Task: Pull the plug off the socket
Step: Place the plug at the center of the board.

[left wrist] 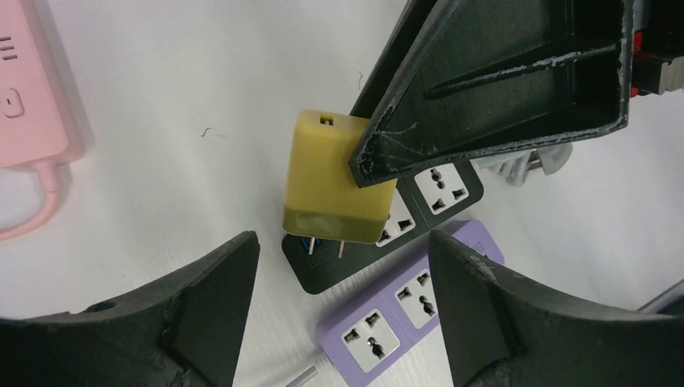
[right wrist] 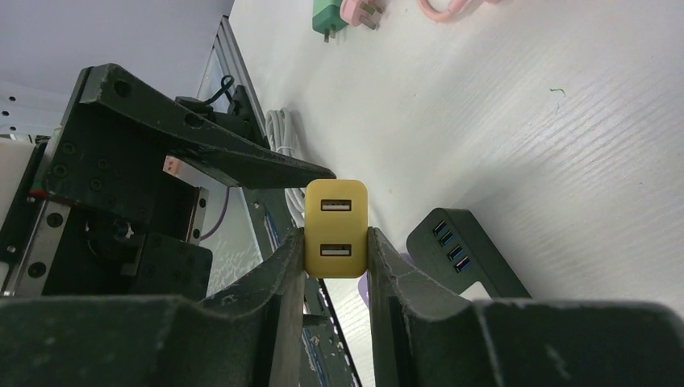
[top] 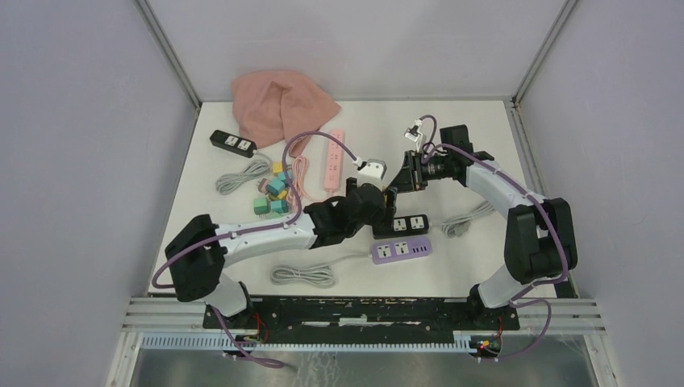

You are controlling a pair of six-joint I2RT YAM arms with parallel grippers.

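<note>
Over the middle of the surface (top: 202, 201), just above the black socket strip (left wrist: 452, 189), your left hand (left wrist: 340, 242) gapes empty while your right hand (right wrist: 336, 242) pinches the yellow plug (left wrist: 323, 173), pins seemingly free, so next close your left hand on it.

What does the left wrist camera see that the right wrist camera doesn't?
Only the left wrist view shows the metal prongs of the yellow boxy plug and the pink power strip. Only the right wrist view shows the plug's two USB slots and a small green plug. Both show the yellow plug pinched by the right end effector, and the black power strip.
</note>
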